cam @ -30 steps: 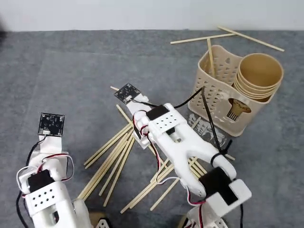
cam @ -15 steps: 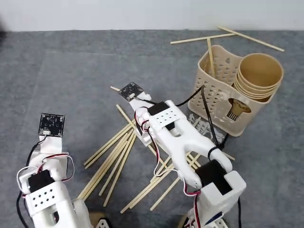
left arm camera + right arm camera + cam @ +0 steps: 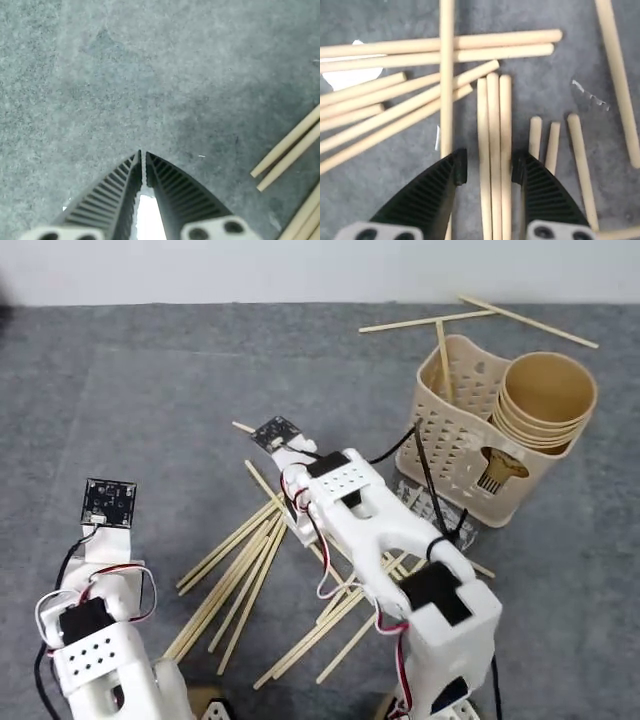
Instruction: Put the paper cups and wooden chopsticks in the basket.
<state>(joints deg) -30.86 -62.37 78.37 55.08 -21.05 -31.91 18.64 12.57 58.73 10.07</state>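
1. The paper cups (image 3: 548, 390) look finished: they sit nested as one stack inside the basket (image 3: 450, 455), at the far right of the desk (image 3: 150, 390). One chopstick (image 3: 442, 360) stands in the basket beside them.
2. So the step in hand is, by my reading, gathering the chopsticks. Most of the loose chopsticks (image 3: 240, 570) lie scattered on the desk in front of the basket, between the two arms. Two more (image 3: 430, 322) lie behind the basket.
3. The right tool (image 3: 488, 166) is low over that pile with its jaws apart. They straddle three chopsticks (image 3: 493, 150) that lie side by side and touching, and the jaws have not yet pressed on them.
4. Another chopstick (image 3: 446, 75) runs just outside one jaw and crosses over several others.
5. The left tool (image 3: 143, 157) has its jaws together on nothing, above bare desk, with a few chopstick ends (image 3: 287, 150) nearby.
6. The next move probably calls for the right tool to close squarely on the three sticks and lift them level. It would then carry them over to the basket and let go above its rim.
7. The crossing stick may get dragged along, and round sticks pinched together may roll or slip out.
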